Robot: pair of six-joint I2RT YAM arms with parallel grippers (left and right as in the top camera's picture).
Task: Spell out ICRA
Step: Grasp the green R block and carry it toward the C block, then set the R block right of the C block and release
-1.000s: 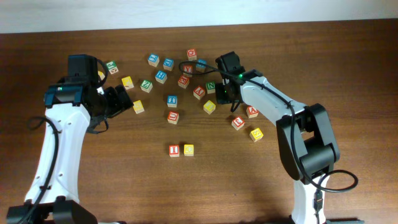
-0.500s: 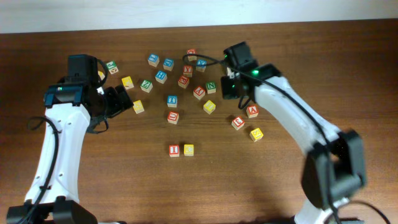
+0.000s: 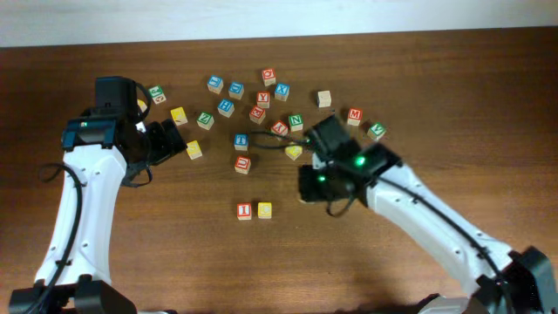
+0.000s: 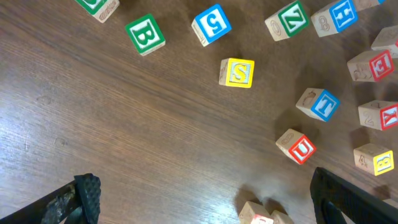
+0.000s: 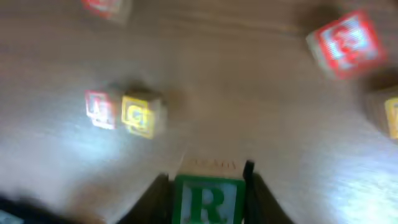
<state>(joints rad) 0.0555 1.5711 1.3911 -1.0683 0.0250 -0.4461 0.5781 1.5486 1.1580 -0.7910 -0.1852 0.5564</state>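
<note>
A red I block (image 3: 244,210) and a yellow C block (image 3: 264,209) sit side by side at the front middle of the table. They also show in the right wrist view, I (image 5: 99,109) and C (image 5: 138,115), blurred. My right gripper (image 3: 312,186) is shut on a green R block (image 5: 207,199) and hovers just right of the pair. My left gripper (image 3: 170,142) is open and empty, next to a yellow S block (image 3: 193,150). In the left wrist view its jaws (image 4: 205,202) are spread wide over bare wood, and the S (image 4: 237,73) lies ahead.
Several loose letter blocks lie at the back middle, among them a blue T (image 3: 241,140), a red U (image 3: 242,163), a yellow block (image 3: 294,152), a red M (image 3: 354,115) and a green block (image 3: 376,131). The table's far edge (image 3: 279,35) runs behind them.
My right arm has swung from the back cluster down toward the front middle, carrying the R block close to the I and C pair. The left arm has not moved.
</note>
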